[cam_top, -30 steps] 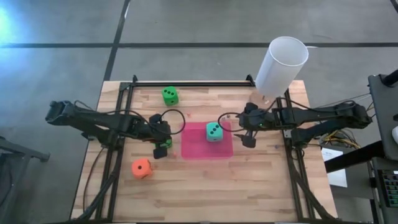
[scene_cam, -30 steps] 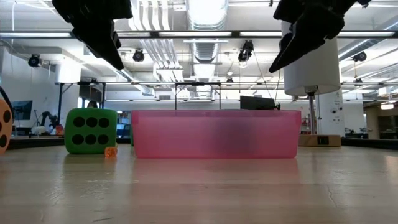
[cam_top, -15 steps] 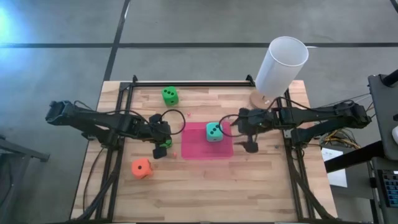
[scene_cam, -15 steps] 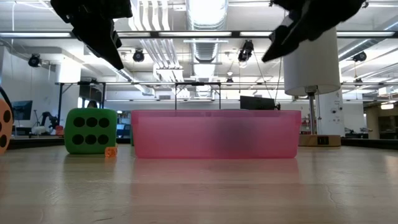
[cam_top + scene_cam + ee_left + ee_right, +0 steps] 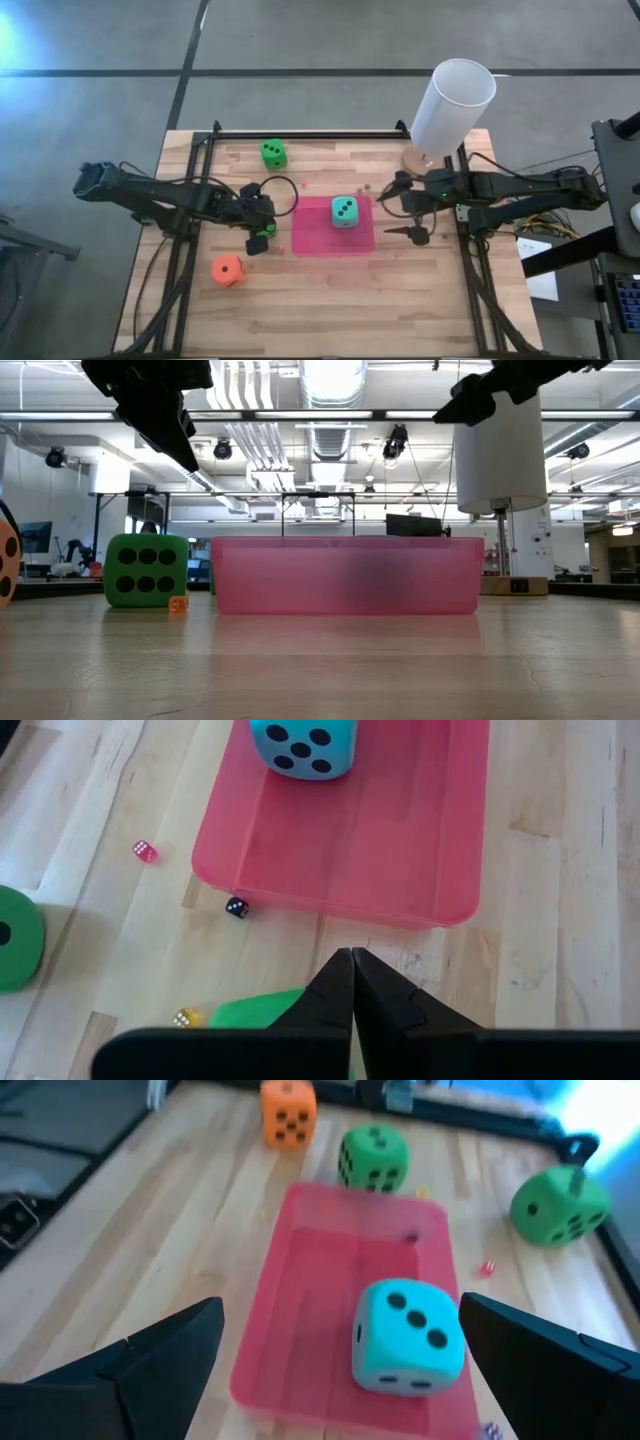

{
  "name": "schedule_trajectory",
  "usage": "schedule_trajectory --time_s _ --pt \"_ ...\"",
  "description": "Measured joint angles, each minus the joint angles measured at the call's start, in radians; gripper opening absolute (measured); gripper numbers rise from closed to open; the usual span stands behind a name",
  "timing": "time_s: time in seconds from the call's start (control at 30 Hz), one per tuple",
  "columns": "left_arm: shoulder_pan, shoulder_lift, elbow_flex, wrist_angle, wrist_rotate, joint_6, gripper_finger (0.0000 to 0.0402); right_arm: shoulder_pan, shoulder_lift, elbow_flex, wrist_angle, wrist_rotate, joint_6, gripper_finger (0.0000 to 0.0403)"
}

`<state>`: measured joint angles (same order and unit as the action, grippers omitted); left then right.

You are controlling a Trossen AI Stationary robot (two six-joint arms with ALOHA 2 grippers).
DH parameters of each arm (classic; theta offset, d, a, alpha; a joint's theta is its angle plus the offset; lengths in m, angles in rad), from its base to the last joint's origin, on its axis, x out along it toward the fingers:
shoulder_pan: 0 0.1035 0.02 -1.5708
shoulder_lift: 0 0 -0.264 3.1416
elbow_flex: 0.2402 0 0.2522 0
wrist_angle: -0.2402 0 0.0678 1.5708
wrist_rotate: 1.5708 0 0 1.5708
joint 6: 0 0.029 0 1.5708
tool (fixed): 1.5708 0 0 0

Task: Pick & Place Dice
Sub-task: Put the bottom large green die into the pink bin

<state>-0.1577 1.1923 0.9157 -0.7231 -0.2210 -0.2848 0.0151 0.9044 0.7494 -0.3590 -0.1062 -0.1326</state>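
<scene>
Left pincer [image 5: 262, 236], fingers pressed together, sits over a green die [image 5: 255, 1010] left of frame centre, just beside pink pad [image 5: 333, 240] | right pincer [image 5: 408, 212] released, right of pad | teal die [image 5: 345, 211] on pad | second green die [image 5: 273, 153] upper centre-left | orange die [image 5: 227, 270] lower left on counter [image 5: 330, 310] | white cylinder [image 5: 452, 108] upper right, clear of path.

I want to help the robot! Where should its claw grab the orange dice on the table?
Probably from straight above, pinching two opposite flat sides of the orange dice. It sits flat on bare wood with room all round, so the fingers could slide down either side. The left claw is closest, but it is shut right now and would need to open first.
</scene>
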Motion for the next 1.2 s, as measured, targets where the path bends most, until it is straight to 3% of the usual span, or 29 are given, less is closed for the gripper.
schedule_trajectory --time_s 0.33,1.2 --pt "0.0 0.0 0.0 0.015 0.004 -0.01 0.0008 0.0 -0.078 -0.063 0.059 0.0 0.076 0.04" --pt "0.001 0.0 0.0 0.034 0.004 -0.003 0.0008 0.0 -0.047 -0.054 0.058 0.0 0.08 0.04"
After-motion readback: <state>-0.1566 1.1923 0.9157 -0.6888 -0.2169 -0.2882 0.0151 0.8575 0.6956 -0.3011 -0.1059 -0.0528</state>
